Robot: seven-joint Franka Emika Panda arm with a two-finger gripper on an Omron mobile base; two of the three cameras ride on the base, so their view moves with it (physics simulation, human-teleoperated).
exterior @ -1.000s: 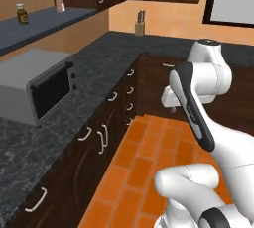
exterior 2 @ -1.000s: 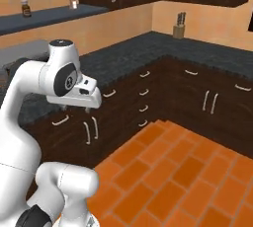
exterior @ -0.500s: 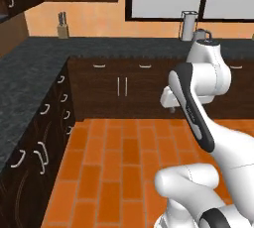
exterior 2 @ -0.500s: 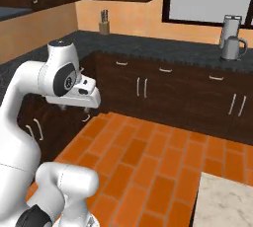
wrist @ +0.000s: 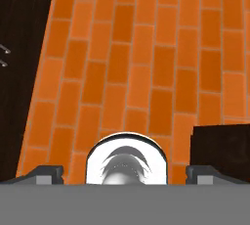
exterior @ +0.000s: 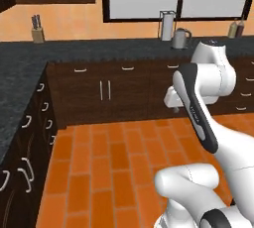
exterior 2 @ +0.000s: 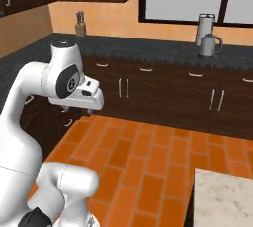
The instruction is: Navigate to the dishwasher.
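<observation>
The dishwasher is out of view; the fronts I see are all dark wood cabinets [exterior: 104,90] with small silver handles. My gripper [exterior 2: 82,108] hangs folded close to the arm, pointing down over the orange brick floor [exterior: 109,157]. In the hand view its two dark fingertips [wrist: 49,172] stand far apart at the bottom corners, so the gripper [wrist: 125,175] is open with nothing between them. The floor lies below it, with cabinet fronts [wrist: 19,48] along the left side.
A dark counter [exterior: 99,46] runs along the back wall under a window, carrying a knife block [exterior: 36,29], a silver canister [exterior: 167,26], a kettle [exterior: 179,38] and bottles [exterior: 237,28]. A second counter [exterior: 15,103] runs down the left. A marble island corner [exterior 2: 222,196] sits near right.
The base has turned to the right: the whole picture swung from the left counter with its microwave to the back wall with the window. The arm holds the same pose.
</observation>
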